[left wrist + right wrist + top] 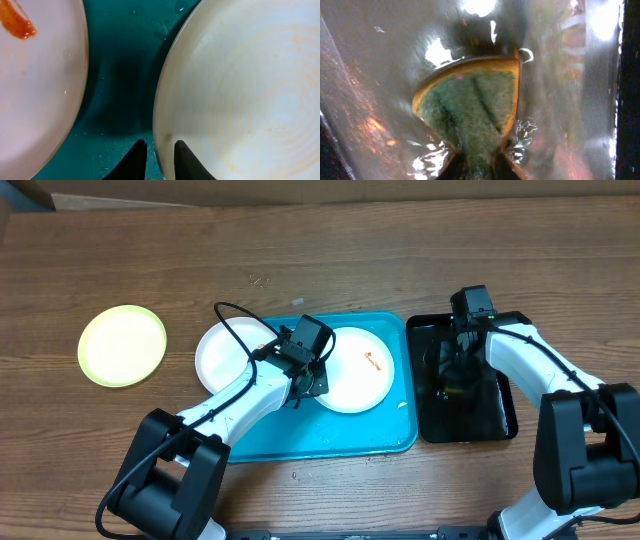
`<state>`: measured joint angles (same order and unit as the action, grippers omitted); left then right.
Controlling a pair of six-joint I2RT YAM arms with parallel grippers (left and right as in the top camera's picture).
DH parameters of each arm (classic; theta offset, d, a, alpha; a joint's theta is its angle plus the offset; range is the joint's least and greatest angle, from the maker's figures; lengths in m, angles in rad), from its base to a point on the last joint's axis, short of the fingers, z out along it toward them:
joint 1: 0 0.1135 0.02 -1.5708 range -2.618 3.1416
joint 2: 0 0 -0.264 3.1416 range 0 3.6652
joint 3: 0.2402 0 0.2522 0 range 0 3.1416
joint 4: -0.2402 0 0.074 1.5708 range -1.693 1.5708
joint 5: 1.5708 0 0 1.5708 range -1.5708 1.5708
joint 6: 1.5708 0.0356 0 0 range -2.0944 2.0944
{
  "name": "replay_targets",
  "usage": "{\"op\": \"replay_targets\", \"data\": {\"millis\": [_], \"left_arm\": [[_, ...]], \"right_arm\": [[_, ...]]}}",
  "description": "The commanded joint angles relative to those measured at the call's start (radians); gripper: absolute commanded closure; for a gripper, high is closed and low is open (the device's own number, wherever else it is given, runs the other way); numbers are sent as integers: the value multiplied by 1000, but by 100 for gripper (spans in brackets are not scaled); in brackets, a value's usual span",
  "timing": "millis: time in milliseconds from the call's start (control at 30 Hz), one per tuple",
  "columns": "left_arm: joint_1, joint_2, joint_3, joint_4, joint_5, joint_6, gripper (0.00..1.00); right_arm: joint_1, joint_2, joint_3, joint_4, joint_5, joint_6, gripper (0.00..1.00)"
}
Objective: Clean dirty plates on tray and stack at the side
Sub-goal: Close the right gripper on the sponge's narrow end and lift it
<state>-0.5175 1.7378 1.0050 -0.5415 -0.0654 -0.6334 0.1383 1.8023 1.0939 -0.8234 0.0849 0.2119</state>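
Brown wooden tabletop [400, 250] carries the whole job. On it the left gripper [160, 152] stands low with its two dark fingers drawn close, one outside and one over the rim of a round white plate with an orange-red smear [350, 385]. Whether they actually clamp that rim I cannot tell, but the placing reads as steadying the plate for wiping. The plate lies flat in the right half of the large turquoise-blue plastic tray [330, 438]. The right gripper [482, 167] pinches a sponge with a green scouring face and yellow body [470, 110], squeezed narrow between its fingers, down in the wet, narrow black tray [497, 418] just beside the turquoise one; it is probably taking up the wiper before any scrubbing. Farther out, a second white round plate [212, 358] overlaps the turquoise tray's left rim, and the left arm with its black cable crosses it, hiding part of it. A pale yellow-green plate [122, 345] sits alone on the wood, well apart to the left. In the sponge's way stand the two raised tray rims and the left gripper at the plate's left edge; the smear lies on the plate's unobstructed right side.
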Motion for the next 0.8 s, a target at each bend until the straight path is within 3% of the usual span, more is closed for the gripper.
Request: {"op": "replay_targets", "data": {"millis": [0, 133, 267, 467, 533, 600, 633, 667, 700, 767], "left_arm": [[-6, 10, 13, 4, -21, 2, 78], [-6, 10, 13, 3, -21, 2, 78], [-6, 10, 13, -1, -21, 2, 78], [-6, 10, 13, 1, -21, 1, 77], [-6, 10, 13, 4, -20, 1, 77], [-6, 10, 13, 4, -20, 1, 77], [-6, 10, 13, 4, -20, 2, 77], [-6, 10, 13, 4, -21, 2, 76], [-6, 10, 13, 4, -21, 2, 75], [-6, 10, 13, 4, -21, 2, 74]], "right_arm": [[1, -26, 49, -51, 0, -3, 35], [1, -26, 114, -119, 1, -3, 32], [1, -26, 87, -126, 0, -2, 44], [1, -26, -8, -80, 0, -2, 45], [1, -26, -26, -64, 0, -2, 96], [1, -26, -25, -63, 0, -2, 96], [1, -26, -19, -64, 0, -3, 82], [1, -26, -6, -65, 1, -3, 45], [-1, -26, 8, -64, 0, -3, 30], [-2, -26, 46, -64, 1, -3, 27]]}}
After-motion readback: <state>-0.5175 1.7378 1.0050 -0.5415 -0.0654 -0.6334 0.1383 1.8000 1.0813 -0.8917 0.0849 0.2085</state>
